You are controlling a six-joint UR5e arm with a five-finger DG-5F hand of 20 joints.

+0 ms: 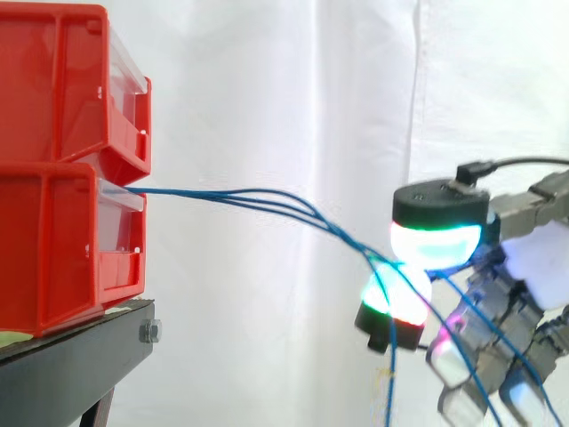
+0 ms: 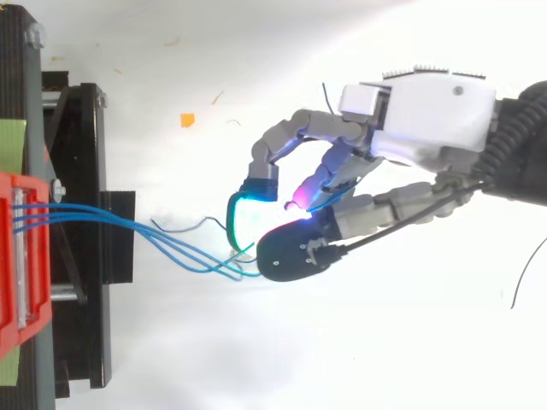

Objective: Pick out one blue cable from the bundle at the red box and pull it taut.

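Your hand is closed in a pinch: two glowing pads press together on the blue cables where the strands bunch. You cannot tell how many strands sit inside the pinch. From the pads the cables run away from the hand through open air to the stacked red bins, coming out where the upper bin meets the lower. They bow gently along that span. Past the pinch, loose lengths trail down beside the other fingers. The bins rest on a black stand.
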